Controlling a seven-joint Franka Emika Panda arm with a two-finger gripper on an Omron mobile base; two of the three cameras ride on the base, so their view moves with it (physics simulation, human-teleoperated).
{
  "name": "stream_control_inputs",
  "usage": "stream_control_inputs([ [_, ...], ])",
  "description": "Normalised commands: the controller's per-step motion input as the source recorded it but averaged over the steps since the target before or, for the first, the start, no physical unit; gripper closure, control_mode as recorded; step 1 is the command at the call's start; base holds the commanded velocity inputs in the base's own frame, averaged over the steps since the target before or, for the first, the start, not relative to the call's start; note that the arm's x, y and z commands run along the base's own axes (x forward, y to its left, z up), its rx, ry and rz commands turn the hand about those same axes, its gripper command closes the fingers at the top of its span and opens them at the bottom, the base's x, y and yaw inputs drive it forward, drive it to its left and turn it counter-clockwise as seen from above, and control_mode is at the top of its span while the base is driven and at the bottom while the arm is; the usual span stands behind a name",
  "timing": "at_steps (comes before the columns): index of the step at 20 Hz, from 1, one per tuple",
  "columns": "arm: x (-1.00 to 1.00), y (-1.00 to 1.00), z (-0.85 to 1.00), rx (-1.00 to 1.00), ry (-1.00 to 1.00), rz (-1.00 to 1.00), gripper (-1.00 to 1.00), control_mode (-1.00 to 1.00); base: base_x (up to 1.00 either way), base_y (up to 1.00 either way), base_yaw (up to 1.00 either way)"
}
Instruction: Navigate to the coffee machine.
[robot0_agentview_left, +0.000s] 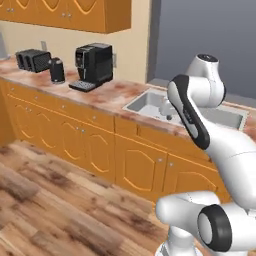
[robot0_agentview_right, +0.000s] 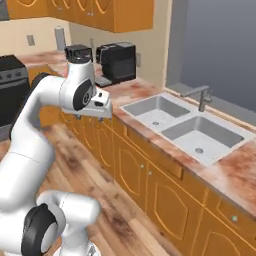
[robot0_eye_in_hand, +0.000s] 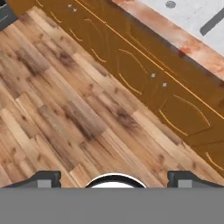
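A simulated kitchen with a marbled reddish bench (robot0_agentview_left: 115, 95) running above orange cabinet doors (robot0_agentview_left: 135, 167) and a wood plank floor (robot0_agentview_left: 45, 200). The coffee machine (robot0_agentview_left: 93, 66), tall, black and boxy, stands on the bench against the wall, left of the double steel sink (robot0_agentview_right: 185, 125), its drip tray jutting forward. Just left of it sits a small dark kettle (robot0_agentview_left: 57, 70), then a low black toaster (robot0_agentview_left: 33, 60). The white arm is folded up in front of the bench, well apart from the machine. The gripper (robot0_eye_in_hand: 114, 178) points down at the floor and cabinet fronts; its jaws are spread wide, holding nothing.
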Motion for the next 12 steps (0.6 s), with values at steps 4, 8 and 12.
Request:
stream_control_inputs([
  [4,0.00,0.00,0.00,0.00,0.00,0.00,-1.00,1.00,0.00,0.54,0.78],
  [8,0.00,0.00,0.00,0.00,0.00,0.00,-1.00,1.00,0.01,0.53,0.76],
  [12,0.00,0.00,0.00,0.00,0.00,0.00,-1.00,1.00,0.07,0.24,0.78],
])
